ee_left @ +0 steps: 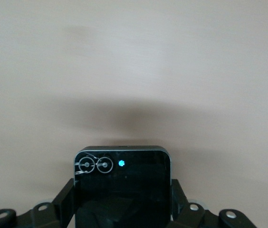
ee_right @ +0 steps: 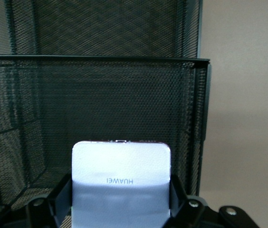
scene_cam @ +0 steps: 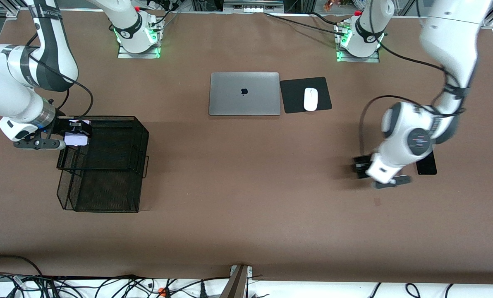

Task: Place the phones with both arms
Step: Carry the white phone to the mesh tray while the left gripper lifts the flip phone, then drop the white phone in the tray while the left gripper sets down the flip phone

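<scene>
Your right gripper pinches the pale lavender-white squarish phone between its fingers over the black wire-mesh tray; your left gripper clamps the small black squarish phone.

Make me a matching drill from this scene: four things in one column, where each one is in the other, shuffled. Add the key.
Things:
1. pale phone
2. small black phone
3. slim black phone
4. mouse

Places:
A. on the black pad beside the laptop
B. in the left gripper, over bare table
C. lying on the table under the left arm
D. in the right gripper, at the mesh tray

Pairs: 1-D, 2-B, 3-C, 4-A
</scene>
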Motion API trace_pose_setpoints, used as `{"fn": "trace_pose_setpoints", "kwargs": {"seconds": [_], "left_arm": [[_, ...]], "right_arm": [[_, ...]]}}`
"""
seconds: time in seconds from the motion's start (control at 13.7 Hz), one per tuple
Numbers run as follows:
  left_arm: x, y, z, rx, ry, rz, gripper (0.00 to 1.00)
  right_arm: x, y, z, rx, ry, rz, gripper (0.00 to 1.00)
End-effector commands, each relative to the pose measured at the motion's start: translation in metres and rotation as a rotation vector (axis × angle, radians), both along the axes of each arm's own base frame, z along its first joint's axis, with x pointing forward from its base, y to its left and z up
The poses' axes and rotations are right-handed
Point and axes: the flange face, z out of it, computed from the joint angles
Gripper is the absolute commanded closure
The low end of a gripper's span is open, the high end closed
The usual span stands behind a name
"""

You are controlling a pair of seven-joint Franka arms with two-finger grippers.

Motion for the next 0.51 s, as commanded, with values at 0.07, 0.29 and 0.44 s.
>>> {"fn": "trace_pose_setpoints", "kwargs": {"seconds": [0.07,0.29,0.44], "left_arm": [[0.023,-0.123,0.024,-0.019,0.001,0.127,1.0],[0.017,-0.195,0.029,-0.07,-0.006,0.13,1.0],[0.001,-0.241,0.031,-0.084,-0.023,0.047,1.0]], "right_arm": [[-0.007,-0.009,-0.016,0.078,-0.023,-0.058,1.0],[-0.007,-0.008,-0.026,0.094,-0.011,-0.077,1.0],[-0.004,-0.01,-0.028,0.083,-0.029,-0.076,1.0]]}}
